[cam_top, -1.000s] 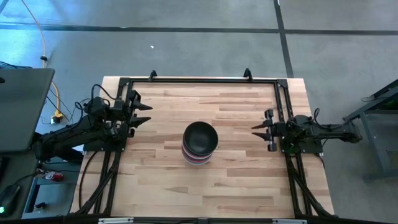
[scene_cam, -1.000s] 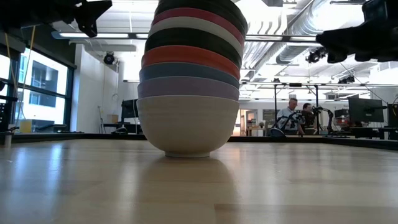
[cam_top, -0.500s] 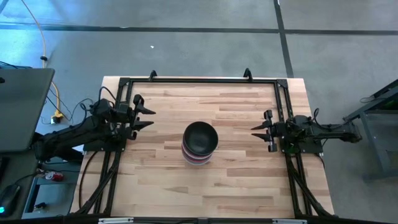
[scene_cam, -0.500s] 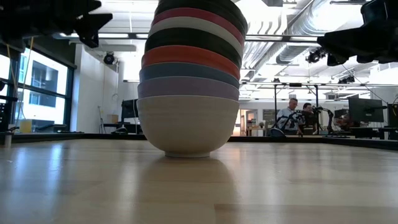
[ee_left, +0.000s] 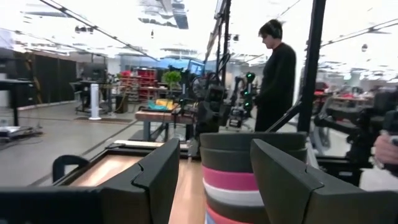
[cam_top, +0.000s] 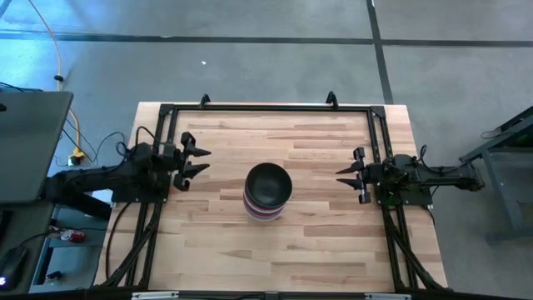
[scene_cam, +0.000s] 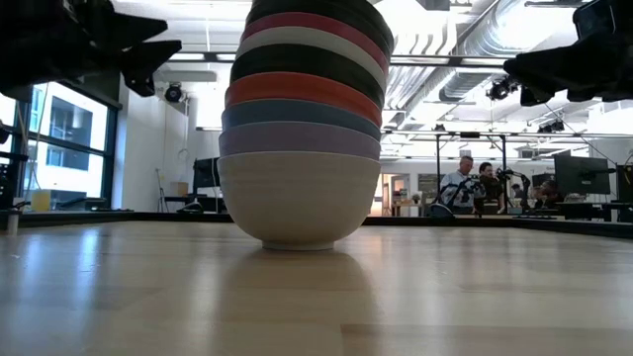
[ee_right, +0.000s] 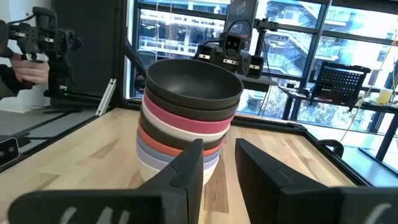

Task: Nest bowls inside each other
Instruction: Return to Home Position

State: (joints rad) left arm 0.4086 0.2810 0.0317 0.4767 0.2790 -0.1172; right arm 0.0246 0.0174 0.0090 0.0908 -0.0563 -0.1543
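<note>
**A:** What is shown from above?

**B:** One stack of small round plain bowls (cam_top: 263, 213) is seen in the middle of the light wooden tabletop (cam_top: 316, 242), with a black bowl (cam_top: 267, 183) on top. No bowl is found lying alone. The left hand (cam_top: 202, 160) is held at the left side of the tabletop and the right hand (cam_top: 342, 174) at the right side. Both are well apart from the stack.

**A:** And from the height of the tabletop?

**B:** The cream bottom bowl (scene_cam: 297, 203) is seen resting on the wood. Above it, rims of lavender, blue, red, black, white and pink are nested one in another. A black one at the top is cut by the upper edge. The stack appears upright.

**A:** What is told by the left wrist view?

**B:** The fingers of the left hand are spread wide and nothing is held. The stack is seen through the gap, farther off. A person in dark clothing (ee_left: 277, 74) is seen in the room behind.

**A:** And by the right wrist view?

**B:** The fingers of the right hand are parted by a narrow gap only, and nothing is held between them. Two black rims are seen at the top of the stack.

**A:** How much of the task is left?

**B:** The nesting is judged to be finished, since every bowl in view is in the one stack. Only the parking of the arms seems to be left.
</note>
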